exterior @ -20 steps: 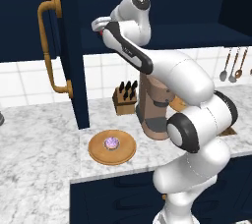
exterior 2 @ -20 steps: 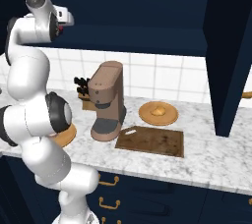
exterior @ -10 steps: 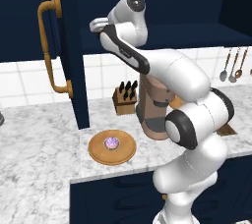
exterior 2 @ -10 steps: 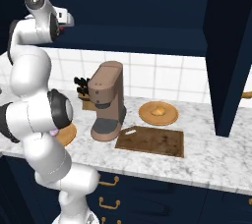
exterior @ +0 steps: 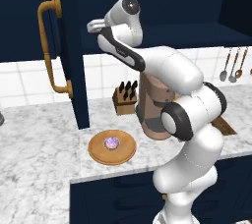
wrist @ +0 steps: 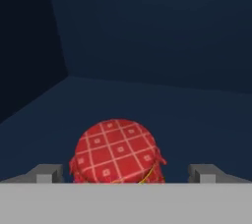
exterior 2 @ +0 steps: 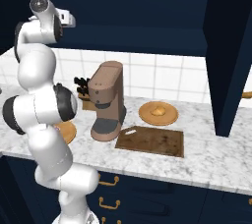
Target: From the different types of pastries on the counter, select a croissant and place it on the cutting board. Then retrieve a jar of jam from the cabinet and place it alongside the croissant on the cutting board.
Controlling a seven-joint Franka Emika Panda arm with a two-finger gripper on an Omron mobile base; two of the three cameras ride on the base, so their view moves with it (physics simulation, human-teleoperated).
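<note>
Item: jam jar with a red cloth cover patterned in white diamonds [wrist: 116, 153], standing on the dark navy cabinet [wrist: 147, 36] floor, between my gripper [wrist: 127, 173] fingertips [wrist: 47, 173], which I read as spread wide, not touching it. Golden croissant [exterior 2: 158, 110] on a round light-wood plate [exterior 2: 158, 113], behind the dark-brown rectangular cutting board [exterior 2: 151, 140] on the marbled counter [exterior 2: 206, 156].

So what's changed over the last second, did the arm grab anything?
Nothing grabbed. The arm's hand has nudged slightly deeper into the cabinet; the gripper stays open, its fingertips either side of the jar of jam. The croissant, cutting board and purple-topped cake haven't moved.
</note>
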